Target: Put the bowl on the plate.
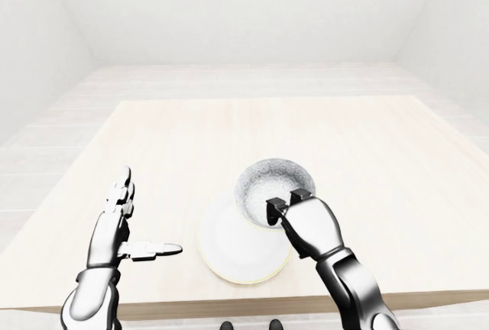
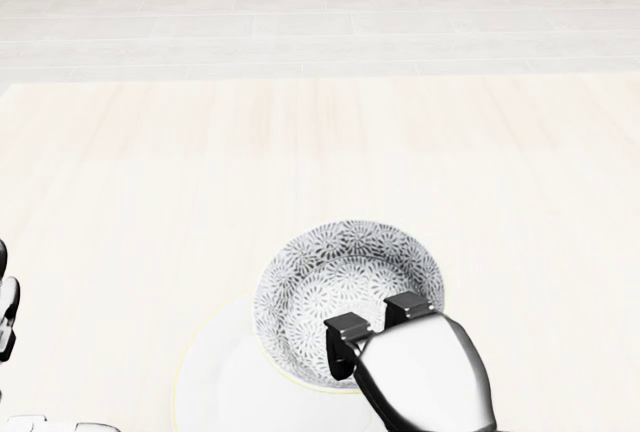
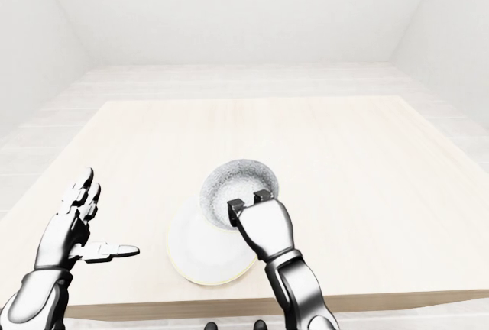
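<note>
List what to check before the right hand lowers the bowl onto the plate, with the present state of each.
1. Grip: the right hand has its fingers hooked over the bowl at its near rim. Ok.
2. Position: in the head view the bowl overlaps much of the upper right part of the plate but sits up and to the right, so it is not centred. Not ok.
3. Height: whether the bowl is lifted off the plate or touching it. Cannot tell.
4. Bowl upright and empty. Ok.
5. Left hand: open, and well to the left of the plate. Ok.
</note>
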You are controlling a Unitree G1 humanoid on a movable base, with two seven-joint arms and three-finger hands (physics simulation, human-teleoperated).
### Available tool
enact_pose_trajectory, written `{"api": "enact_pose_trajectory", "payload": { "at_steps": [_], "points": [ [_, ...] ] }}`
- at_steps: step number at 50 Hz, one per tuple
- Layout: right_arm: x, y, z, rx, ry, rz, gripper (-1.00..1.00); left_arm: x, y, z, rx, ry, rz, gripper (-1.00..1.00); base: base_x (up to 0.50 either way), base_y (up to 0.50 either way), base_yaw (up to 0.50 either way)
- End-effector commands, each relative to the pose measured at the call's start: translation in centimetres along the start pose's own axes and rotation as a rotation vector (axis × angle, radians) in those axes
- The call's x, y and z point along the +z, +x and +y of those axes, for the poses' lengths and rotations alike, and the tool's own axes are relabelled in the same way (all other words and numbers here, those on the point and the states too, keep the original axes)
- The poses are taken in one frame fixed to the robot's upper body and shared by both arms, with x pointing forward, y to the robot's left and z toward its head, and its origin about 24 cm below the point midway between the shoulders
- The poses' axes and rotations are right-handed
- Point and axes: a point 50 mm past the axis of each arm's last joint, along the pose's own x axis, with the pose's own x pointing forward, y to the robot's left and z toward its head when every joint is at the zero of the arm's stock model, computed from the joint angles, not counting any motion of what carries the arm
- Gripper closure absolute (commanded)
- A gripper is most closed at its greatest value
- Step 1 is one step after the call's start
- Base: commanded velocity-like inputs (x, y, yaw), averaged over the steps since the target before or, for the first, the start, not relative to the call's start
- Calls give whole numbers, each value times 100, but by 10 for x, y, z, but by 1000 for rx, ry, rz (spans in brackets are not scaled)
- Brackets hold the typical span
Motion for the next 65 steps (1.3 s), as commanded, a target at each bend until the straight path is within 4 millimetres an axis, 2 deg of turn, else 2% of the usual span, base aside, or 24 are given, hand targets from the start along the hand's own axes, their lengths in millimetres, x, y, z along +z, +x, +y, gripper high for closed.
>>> {"api": "enact_pose_trajectory", "payload": {
  "at_steps": [1,12,35,53,65],
  "points": [
    [9,0,3,-27,-17,-35,67,-4,-1,-1,-1,-7,16,-100,0,0,0],
    [19,3,8,-11,-15,-79,67,-4,0,-1,0,-7,18,-100,0,0,0],
    [34,23,15,-11,-3,-148,67,-3,-1,5,9,-13,8,-100,0,0,0],
    [36,31,23,-7,-3,-153,66,-7,-6,7,15,-20,26,-100,0,0,0],
    [33,27,29,5,0,-146,66,-7,-7,8,19,-17,27,-100,0,0,0]
  ]
}}
